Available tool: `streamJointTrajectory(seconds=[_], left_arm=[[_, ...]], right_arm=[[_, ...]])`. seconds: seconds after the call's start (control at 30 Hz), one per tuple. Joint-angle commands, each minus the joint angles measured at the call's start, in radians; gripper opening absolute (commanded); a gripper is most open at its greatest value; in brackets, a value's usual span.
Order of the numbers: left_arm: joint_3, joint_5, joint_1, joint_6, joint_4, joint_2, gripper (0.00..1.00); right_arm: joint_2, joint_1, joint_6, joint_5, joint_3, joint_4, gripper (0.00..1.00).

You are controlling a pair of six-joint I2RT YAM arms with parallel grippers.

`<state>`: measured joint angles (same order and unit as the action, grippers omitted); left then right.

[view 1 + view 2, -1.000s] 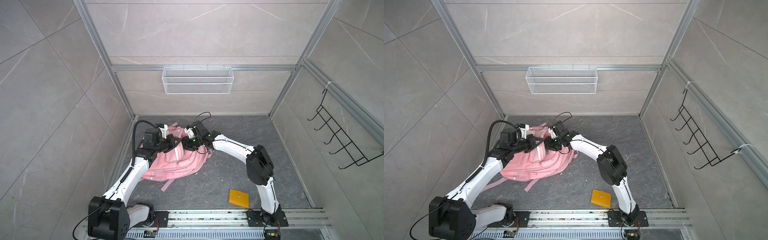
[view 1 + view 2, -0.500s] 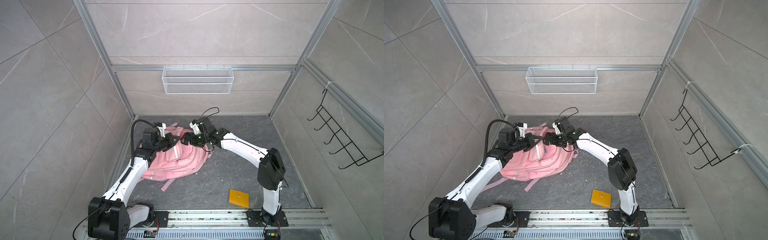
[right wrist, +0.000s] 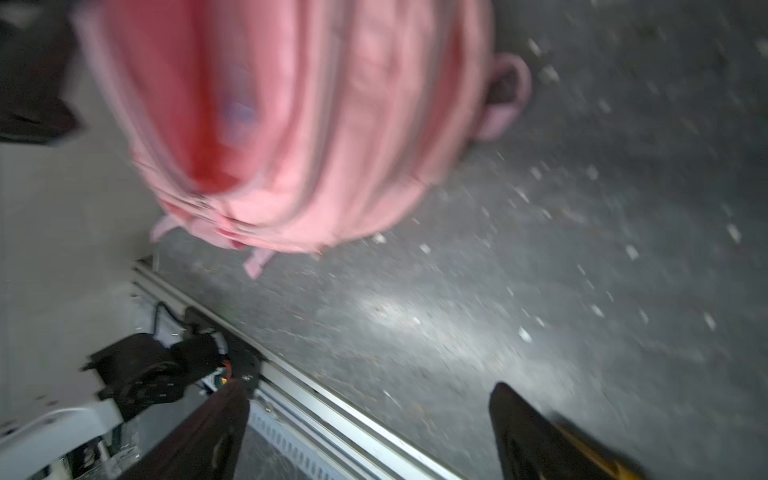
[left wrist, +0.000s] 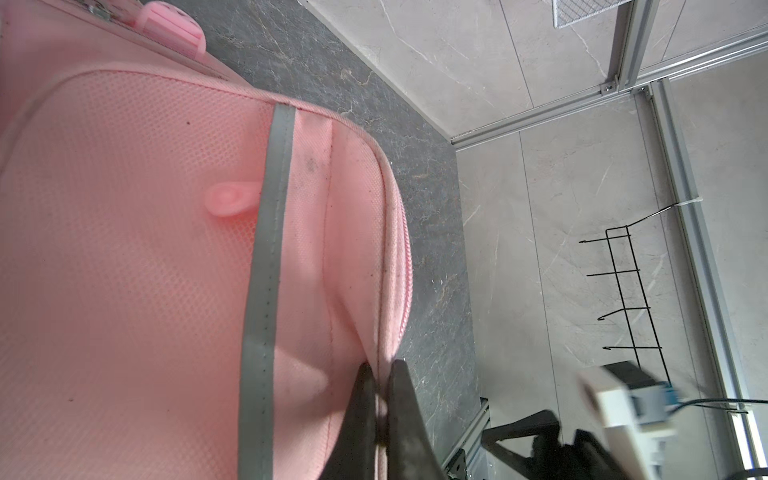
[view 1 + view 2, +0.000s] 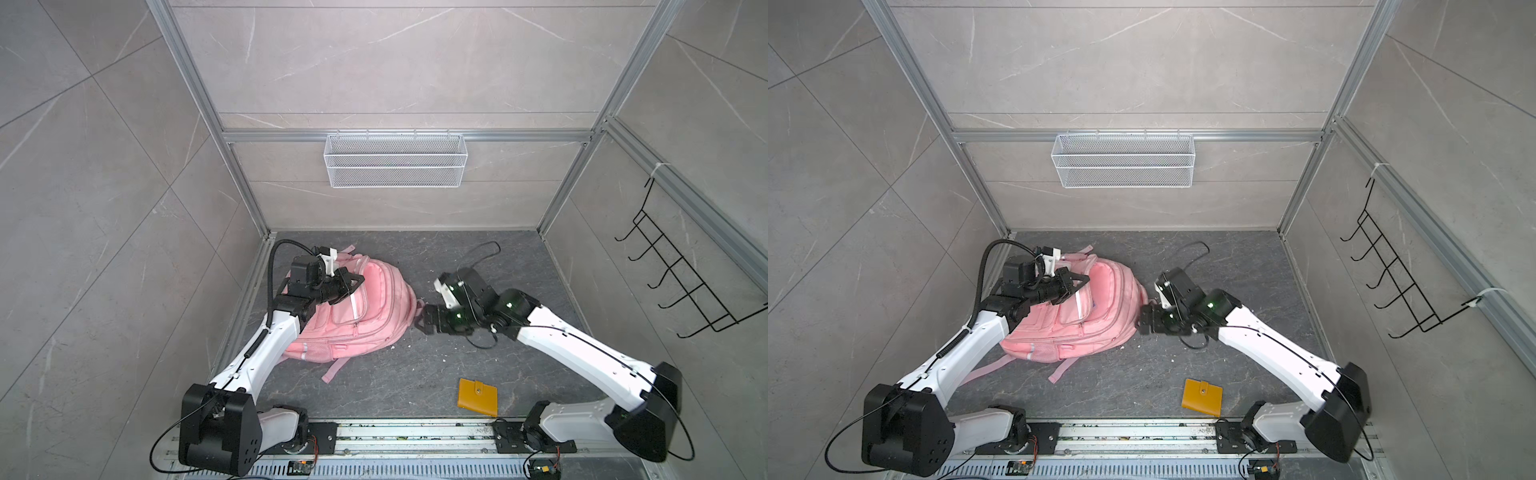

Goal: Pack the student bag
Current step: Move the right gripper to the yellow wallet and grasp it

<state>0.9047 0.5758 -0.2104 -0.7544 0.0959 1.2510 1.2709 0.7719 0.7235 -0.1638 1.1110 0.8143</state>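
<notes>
In both top views the student bag (image 5: 368, 309) (image 5: 1096, 316) lies left of centre on the dark floor (image 5: 478, 257), front pockets up; its long axis slants from lower left to upper right, rounded top toward the right gripper (image 5: 420, 322), just beside it.

Left wrist view: pink mesh, grey stripe (image 4: 266, 249); the left gripper (image 4: 380, 368) pinches the bag's piped seam.

Right wrist view: the bag (image 3: 291, 124) is blurred pink; the right gripper (image 3: 370, 411) gapes, holding nothing.

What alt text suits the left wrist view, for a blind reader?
The left gripper, jaws shut, pinches a seam of the pink student bag, filling most of the view. A black hook rack hangs beyond.
</notes>
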Motion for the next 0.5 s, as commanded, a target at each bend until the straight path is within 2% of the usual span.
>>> streamJointTrajectory(seconds=[0.0,0.17,0.37,0.47], left_arm=[[0.047,0.042,0.003,0.030,-0.081,0.003,0.00],[0.040,0.052,0.002,0.043,-0.084,0.011,0.00],[0.034,0.068,0.001,0.050,-0.080,0.020,0.00],[0.050,0.049,-0.012,0.088,-0.002,0.038,0.00]], right_arm=[[-0.102,0.001,0.195,0.073,-0.183,0.149,0.93],[-0.252,0.001,0.376,0.069,-0.419,0.150,0.92],[-0.241,0.000,0.389,0.099,-0.477,0.184,0.92],[-0.224,-0.001,0.417,0.091,-0.511,0.160,0.93]])
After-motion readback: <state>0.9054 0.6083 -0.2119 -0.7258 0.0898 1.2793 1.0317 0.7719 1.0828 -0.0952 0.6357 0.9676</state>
